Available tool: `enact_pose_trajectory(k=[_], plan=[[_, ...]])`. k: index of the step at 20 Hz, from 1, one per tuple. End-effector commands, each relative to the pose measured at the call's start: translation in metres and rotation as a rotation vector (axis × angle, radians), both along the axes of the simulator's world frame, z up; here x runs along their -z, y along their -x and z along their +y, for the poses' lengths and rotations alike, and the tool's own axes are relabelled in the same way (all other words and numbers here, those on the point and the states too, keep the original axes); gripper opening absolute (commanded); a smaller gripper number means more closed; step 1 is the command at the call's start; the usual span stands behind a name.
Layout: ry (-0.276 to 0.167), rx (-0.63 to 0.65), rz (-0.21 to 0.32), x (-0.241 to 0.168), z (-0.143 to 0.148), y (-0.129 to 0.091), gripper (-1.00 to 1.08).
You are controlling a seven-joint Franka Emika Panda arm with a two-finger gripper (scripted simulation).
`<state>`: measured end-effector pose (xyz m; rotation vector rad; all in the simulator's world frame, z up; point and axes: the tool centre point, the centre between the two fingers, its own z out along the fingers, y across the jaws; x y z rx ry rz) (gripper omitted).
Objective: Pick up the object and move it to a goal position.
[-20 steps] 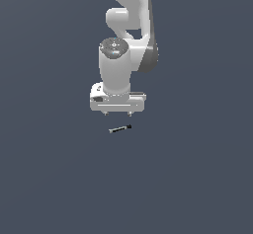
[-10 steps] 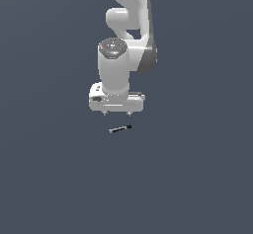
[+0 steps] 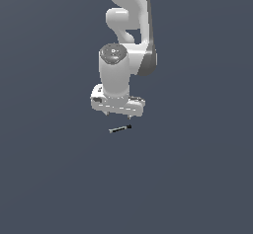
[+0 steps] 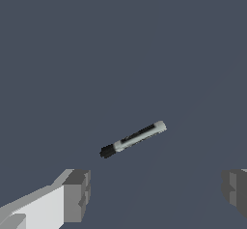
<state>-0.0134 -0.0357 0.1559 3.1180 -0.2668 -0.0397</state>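
Black at one tip and pale grey along most of its length, the small thin rod-shaped object [image 4: 133, 139] lies flat on the plain dark grey floor [image 3: 49, 178], just below the white gripper [image 3: 117, 114] in the exterior view and not touching it. In the wrist view it sits at a slant ahead of the gap between the two grey fingertip pads [image 4: 77, 194], which stand wide apart with nothing between them. That spread looks chosen to straddle the short rod once the hand comes down over it. The white arm [image 3: 128, 40] hangs upright above, wrist pointing at the floor. Compared with half a second ago, the gripper is slightly lower and the rod has not shifted; the descent has begun.
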Motion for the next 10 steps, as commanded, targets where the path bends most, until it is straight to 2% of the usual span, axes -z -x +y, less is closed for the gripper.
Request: enact_pose_trajectory(k=[1,10], plan=[[-0.002,0.058,-0.001,0.005,0.001,0.0,1.0],[-0.007,0.313,-0.006,0.029,0.005,0.003,1.0]])
